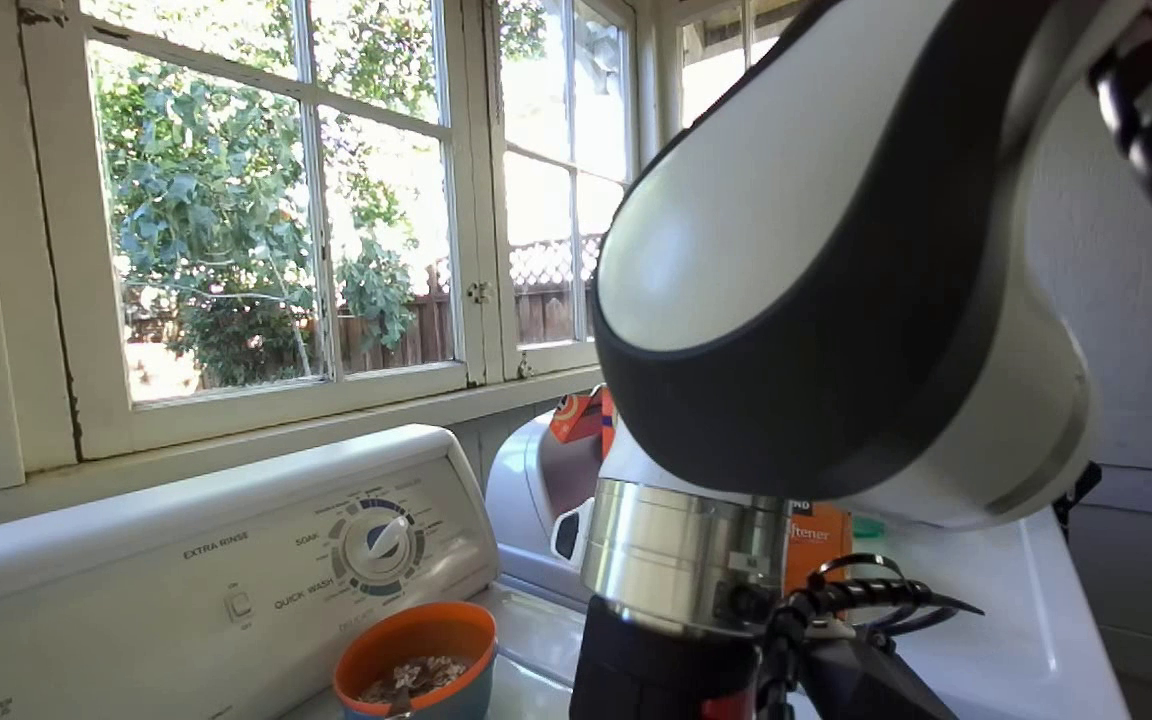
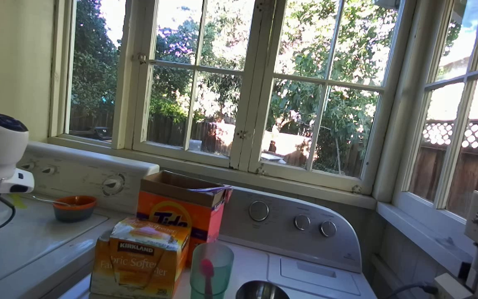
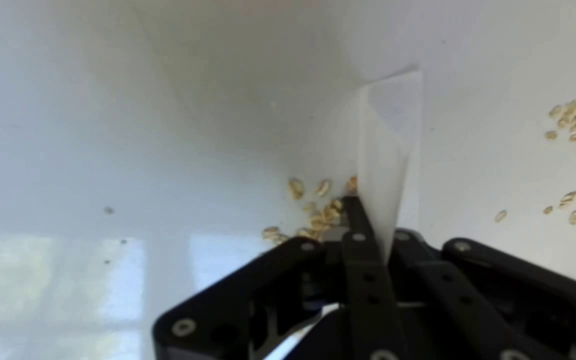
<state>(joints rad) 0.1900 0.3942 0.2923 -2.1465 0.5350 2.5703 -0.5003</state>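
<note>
Beneath paned windows (image 2: 255, 83) facing trees (image 2: 93, 74), a white washing machine (image 2: 35, 245) bears an orange-rimmed bowl (image 2: 75, 211) near its control panel (image 2: 85, 169). In the wrist view, the gripper (image 3: 380, 230) is clenched on a thin white sheet (image 3: 388, 135), its dark fingers (image 3: 356, 215) nearly together. The sheet extends beyond the fingertips over a pale, glossy surface (image 3: 118, 165); whether it touches there is unclear. Oat-like flakes (image 3: 324, 216) lie just beside one finger, with a second cluster (image 3: 575, 120) well apart.
</note>
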